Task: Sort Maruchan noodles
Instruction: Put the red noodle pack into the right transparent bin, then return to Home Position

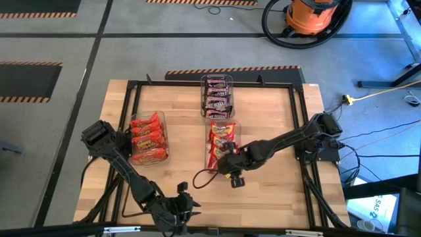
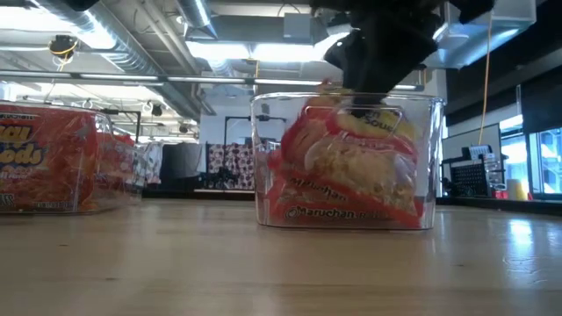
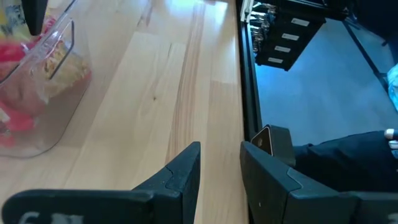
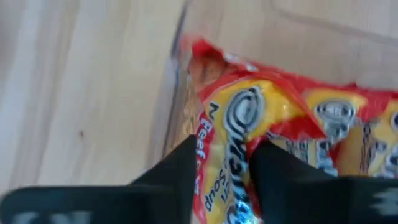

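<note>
Three clear bins stand on the wooden table. The far bin (image 1: 217, 95) holds dark brown Maruchan packets. The left bin (image 1: 148, 138) holds orange-red ones. The middle bin (image 1: 222, 139) holds red-and-yellow packets (image 2: 347, 167), piled up to its rim. My right gripper (image 1: 227, 159) reaches from the table's right over the near end of the middle bin, opening around a red-and-yellow packet (image 4: 249, 118). My left gripper (image 1: 186, 205) waits at the near edge, slightly open and holding nothing. My right gripper (image 4: 222, 149) parts its two fingers around a red-and-yellow packet, at the packet's end (image 4: 224, 158) near the bin's near wall. The fingers (image 4: 180, 165) come at it from above, pointing down. The packet sits on top of the pile; whether it is lifted off the others I cannot tell.
A black metal frame (image 1: 135, 85) runs around the tabletop. A dark cable loop (image 1: 204, 179) hangs from my right gripper near the middle bin. Bare wood lies between the bins and along the near right part of the table (image 3: 155, 99). An orange shop vacuum (image 1: 309, 16) stands on the floor beyond.
</note>
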Available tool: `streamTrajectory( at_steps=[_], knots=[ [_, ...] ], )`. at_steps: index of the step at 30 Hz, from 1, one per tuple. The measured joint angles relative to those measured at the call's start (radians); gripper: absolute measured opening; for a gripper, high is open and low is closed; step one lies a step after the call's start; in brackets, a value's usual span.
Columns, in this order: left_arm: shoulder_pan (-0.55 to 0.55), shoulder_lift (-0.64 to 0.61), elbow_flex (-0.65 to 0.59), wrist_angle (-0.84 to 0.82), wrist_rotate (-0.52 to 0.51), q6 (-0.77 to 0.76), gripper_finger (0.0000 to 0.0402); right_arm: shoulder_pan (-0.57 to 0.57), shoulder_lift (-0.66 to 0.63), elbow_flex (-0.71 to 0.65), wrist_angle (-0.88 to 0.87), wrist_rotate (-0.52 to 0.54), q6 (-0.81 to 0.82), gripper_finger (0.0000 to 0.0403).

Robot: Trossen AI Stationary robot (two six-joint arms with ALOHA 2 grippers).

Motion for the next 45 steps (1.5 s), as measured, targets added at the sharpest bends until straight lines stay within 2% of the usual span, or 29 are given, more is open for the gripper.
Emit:
streamTrajectory(
  at_steps=[5, 10, 13, 17, 20, 22, 25, 29, 35, 39, 45],
  knots=[
    [0.0, 0.0, 0.0, 0.008, 0.002, 0.0, 0.0108, 0.0, 0.0, 0.0, 0.108, -0.021, 0.005, 0.0184],
    [0.008, 0.0, 0.0, 0.017, -0.002, 0.0, 0.0108, 0.0, -0.002, 0.002, 0.125, 0.011, 0.007, 0.0207],
    [0.019, 0.001, 0.0, 0.054, -0.011, 0.01, 0.0108, 0.001, -0.053, 0.033, 0.051, 0.023, 0.018, 0.02],
    [0.053, -0.009, 0.0, 0.056, 0.027, 0.056, 0.0106, 0.031, -0.194, 0.04, 0.002, 0.056, 0.025, 0.0178],
    [0.088, -0.042, 0.0, 0.055, 0.036, 0.107, 0.0095, 0.06, -0.305, -0.027, 0.001, 0.11, 0.029, 0.016],
    [0.106, -0.076, -0.001, 0.04, 0.036, 0.193, 0.0083, 0.078, -0.391, -0.096, 0.037, 0.138, 0.052, 0.0147],
    [0.148, -0.151, -0.033, 0.039, 0.053, 0.298, 0.0063, 0.089, -0.517, -0.236, 0.119, 0.13, 0.083, 0.0122],
    [0.233, -0.28, -0.145, 0.07, 0.099, 0.38, 0.0035, 0.086, -0.699, -0.457, 0.352, 0.045, 0.117, 0.0078],
    [0.394, -0.498, -0.418, 0.26, 0.233, 0.393, 0.0002, 0.085, -0.948, -0.738, 0.619, 0.054, 0.118, 0.0008],
    [0.497, -0.642, -0.579, 0.357, 0.293, 0.399, 0.0002, 0.085, -1.089, -0.864, 0.694, 0.062, 0.128, 0.0012],
    [0.6, -0.865, -0.764, 0.37, 0.298, 0.404, 0.0002, 0.065, -1.243, -0.996, 0.764, 0.105, 0.103, 0.001]
  ],
)
